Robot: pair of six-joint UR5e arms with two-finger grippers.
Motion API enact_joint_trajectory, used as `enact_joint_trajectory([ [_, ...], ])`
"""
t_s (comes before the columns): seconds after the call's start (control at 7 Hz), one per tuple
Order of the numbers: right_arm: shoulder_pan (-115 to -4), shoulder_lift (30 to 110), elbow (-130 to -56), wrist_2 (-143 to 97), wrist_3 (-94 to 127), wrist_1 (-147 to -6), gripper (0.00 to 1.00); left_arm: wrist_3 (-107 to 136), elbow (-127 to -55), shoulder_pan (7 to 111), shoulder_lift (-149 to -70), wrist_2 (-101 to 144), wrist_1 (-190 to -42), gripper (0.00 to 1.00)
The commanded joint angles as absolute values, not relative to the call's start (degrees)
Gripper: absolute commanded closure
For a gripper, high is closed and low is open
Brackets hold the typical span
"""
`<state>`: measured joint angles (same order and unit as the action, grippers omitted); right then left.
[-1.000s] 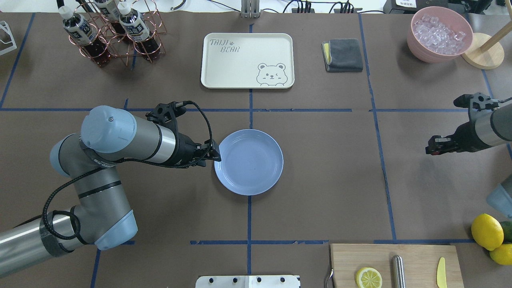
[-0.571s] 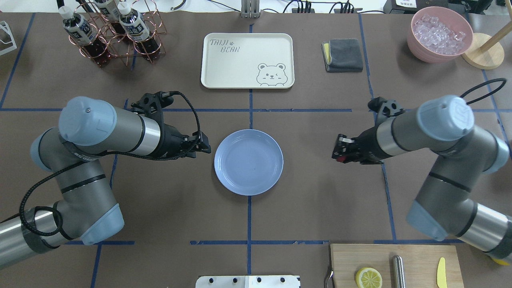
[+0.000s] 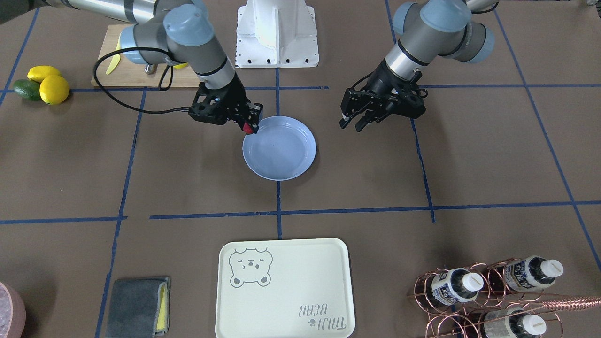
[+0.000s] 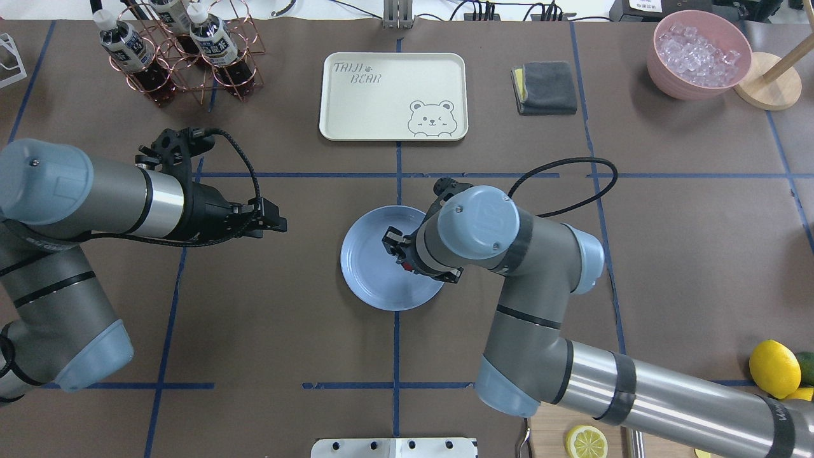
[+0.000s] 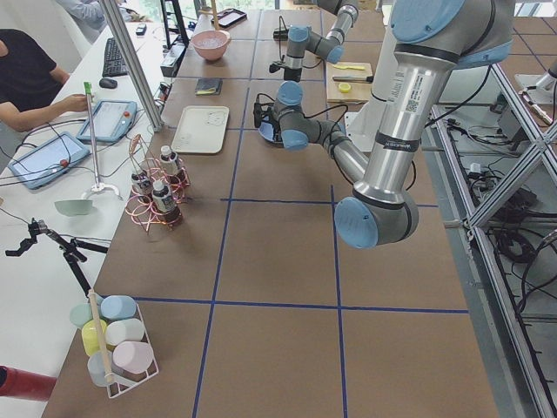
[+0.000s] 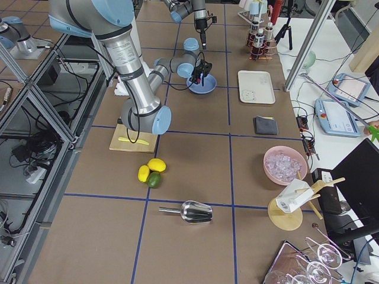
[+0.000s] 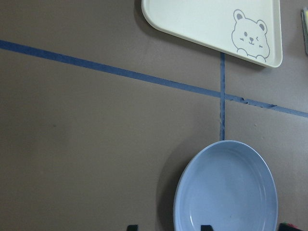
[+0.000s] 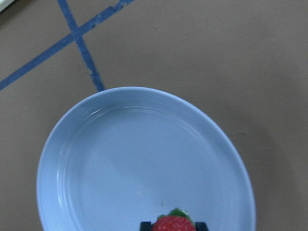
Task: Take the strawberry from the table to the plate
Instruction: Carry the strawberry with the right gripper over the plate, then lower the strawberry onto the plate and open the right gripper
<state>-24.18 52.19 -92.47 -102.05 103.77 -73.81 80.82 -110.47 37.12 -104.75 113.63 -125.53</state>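
My right gripper (image 4: 399, 253) is shut on the strawberry (image 3: 247, 127), a small red berry with a green cap, and holds it just above the light-blue plate (image 4: 372, 270). In the front-facing view the berry hangs over the plate's (image 3: 281, 152) rim on the robot's side. From the right wrist, the strawberry (image 8: 173, 224) shows between the fingertips, with the plate (image 8: 139, 159) below it holding nothing. My left gripper (image 4: 280, 224) is open with nothing between its fingers and hovers over the table (image 4: 267, 305), left of the plate and apart from it.
A cream bear tray (image 4: 393, 95) lies beyond the plate. A copper rack with bottles (image 4: 184, 51) stands far left, and a grey cloth (image 4: 545, 87) and a pink bowl of ice (image 4: 699, 54) far right. Lemons (image 4: 774, 367) and a cutting board (image 4: 559, 439) lie near right.
My right arm swept in from the right with the strawberry and now reaches over the plate. My left arm drew back leftward, away from the plate's rim.
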Motion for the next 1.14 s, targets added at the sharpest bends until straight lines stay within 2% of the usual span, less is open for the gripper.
enact_joint_trajectory([
  [0.0, -23.56, 49.75, -89.21, -100.99, 104.41, -76.09, 1.00, 80.68, -110.57, 37.27, -104.06, 114.26, -125.59, 0.47],
  [1.0, -23.55, 46.94, -86.05, -99.50, 103.62, -79.10, 1.00, 80.68, -109.86, 36.65, -104.24, 114.17, -125.68, 0.46],
])
